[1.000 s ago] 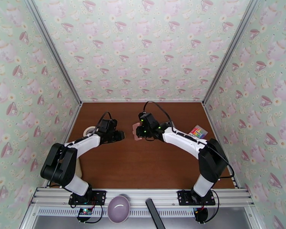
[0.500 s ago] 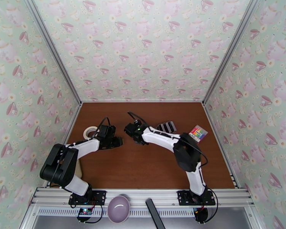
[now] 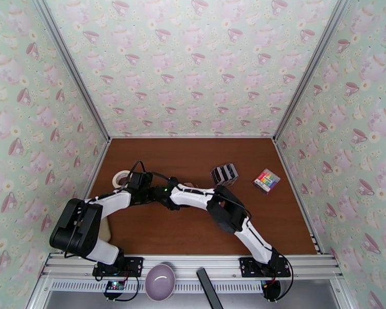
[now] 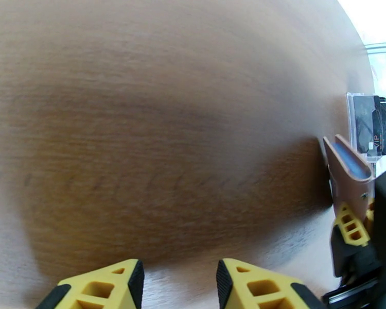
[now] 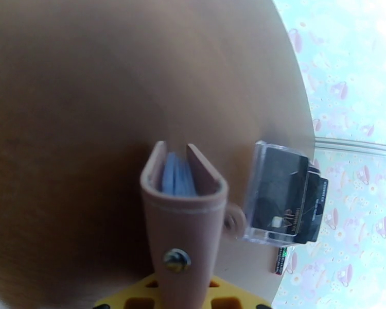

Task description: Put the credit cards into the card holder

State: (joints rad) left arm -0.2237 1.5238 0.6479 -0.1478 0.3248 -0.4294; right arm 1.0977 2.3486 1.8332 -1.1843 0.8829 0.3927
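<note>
The right claw (image 5: 182,294) grips the pink card holder (image 5: 185,222) by one end, flaps slightly parted, just beside the left claw (image 4: 178,284), which hangs released and empty over bare worktop (image 4: 141,124). The credit cards (image 3: 224,174) stand upright right of centre, well apart from both claws and edges

The credit cards (image 3: 224,174) stand right of centre on the table (image 3: 193,227), toward the back. The small box (image 3: 266,181) lies further right, near the side wall. The tape roll (image 3: 120,177) sits at the left edge, behind the left arm. The bowl (image 3: 160,281) rests on the near rail, between the arm bases. Left of centre, the card holder (image 5: 182,227) stands upright in the right gripper (image 5: 180,297), possibly just off the table. The left gripper (image 4: 177,281) is just beside it, on its left.
</note>
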